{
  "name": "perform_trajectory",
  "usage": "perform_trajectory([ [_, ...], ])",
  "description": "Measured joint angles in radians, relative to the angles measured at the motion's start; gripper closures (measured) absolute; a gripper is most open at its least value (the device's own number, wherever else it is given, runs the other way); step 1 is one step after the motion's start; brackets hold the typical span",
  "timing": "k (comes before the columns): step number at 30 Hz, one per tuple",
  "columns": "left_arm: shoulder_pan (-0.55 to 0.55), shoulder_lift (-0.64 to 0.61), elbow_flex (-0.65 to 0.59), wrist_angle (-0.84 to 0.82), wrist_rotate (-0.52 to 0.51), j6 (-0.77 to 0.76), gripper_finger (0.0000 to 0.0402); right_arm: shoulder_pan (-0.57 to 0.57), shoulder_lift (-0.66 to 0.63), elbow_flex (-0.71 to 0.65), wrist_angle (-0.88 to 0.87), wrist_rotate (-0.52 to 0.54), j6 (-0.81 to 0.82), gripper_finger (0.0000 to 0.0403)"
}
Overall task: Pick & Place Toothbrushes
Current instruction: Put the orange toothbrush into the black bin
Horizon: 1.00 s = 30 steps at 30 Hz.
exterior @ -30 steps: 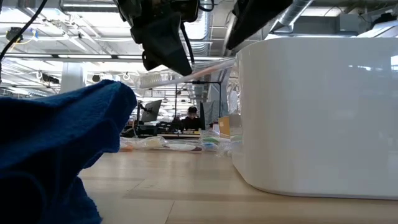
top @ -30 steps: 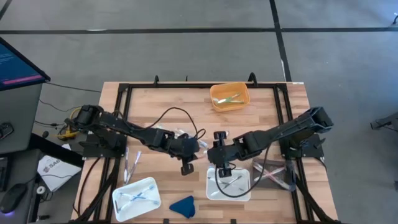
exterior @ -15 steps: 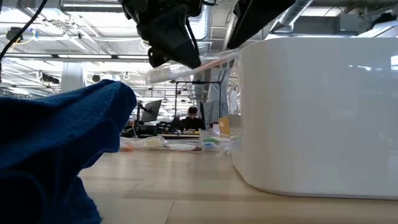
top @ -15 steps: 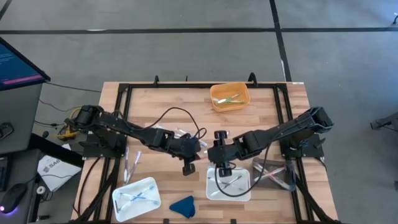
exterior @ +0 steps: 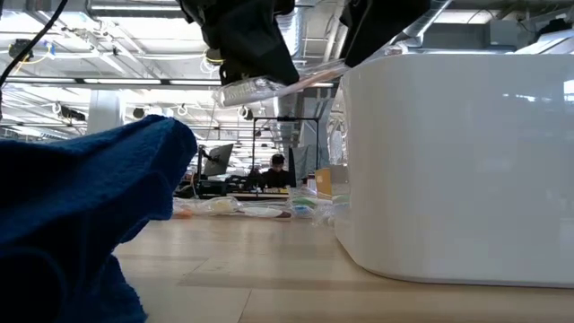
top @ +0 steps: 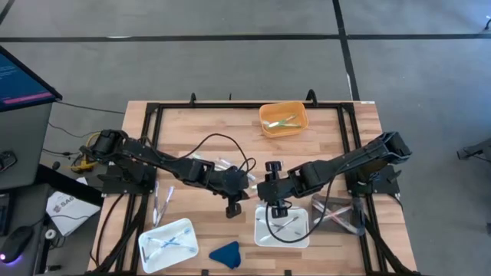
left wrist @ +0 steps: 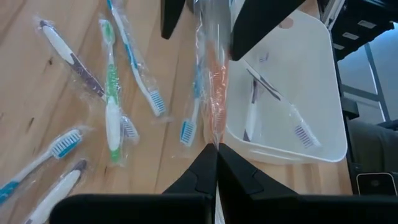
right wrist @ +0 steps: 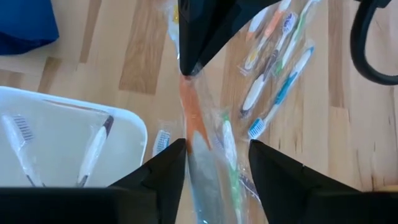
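So the wrapped orange toothbrush [left wrist: 214, 93] is up in the air near the middle of the counter [top: 337, 130], right at the left edge of the white tray [top: 301, 230]. The left pincer [left wrist: 216, 163] is clamped tight on one end of its clear wrapper. The right pincer [right wrist: 214, 158] has its fingers apart on either side of the other end, with the wrapper running between them; can't tell if they're actually touching it.

Counting stuff: the white tray under the right pincer has two toothbrushes lying in it, going by both wrist views. A second white tray [top: 147, 239] sits at the near left with a couple of bluish ones inside, too small to count for sure. An orange bin [top: 300, 116] at the far middle has a few greenish ones. Loose wrapped toothbrushes [left wrist: 112, 93] lie on the wood below the left pincer; I count about seven in the left wrist view, in green, blue and purple. A few more lie beside the left frame rail [top: 163, 198].

One blue cloth [top: 226, 253] sits at the near edge between the two white trays. A black cable [top: 211, 139] loops over the counter.

The counter is light wood strips with a black frame, on a grey floor. The low view shows a workshop with a person [exterior: 277, 170] seated far back.
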Motion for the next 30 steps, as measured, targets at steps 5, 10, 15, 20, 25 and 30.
perform_trajectory([
  [5,0.0,0.0,0.0,0.011,0.0,0.001,0.0401,0.0,0.0,0.0,-0.016,-0.001,0.013,0.0251],
  [10,0.003,0.0,0.0,0.018,-0.002,0.015,0.0401,0.0,0.0,0.0,-0.022,-0.003,0.018,0.0267],
  [15,0.003,0.0,0.0,0.026,-0.004,0.015,0.0401,0.004,0.0,0.0,-0.036,-0.006,0.019,0.0289],
  [20,0.003,0.0,0.0,0.035,-0.003,0.015,0.0401,0.006,0.0,0.0,-0.044,-0.043,0.026,0.0319],
  [25,0.004,0.0,0.0,0.036,-0.005,0.035,0.0402,0.006,0.0,0.0,-0.047,-0.054,0.017,0.0357],
  [30,0.003,0.0,0.0,0.043,-0.005,0.04,0.04,0.006,0.0,0.0,-0.061,-0.055,0.015,0.0357],
])
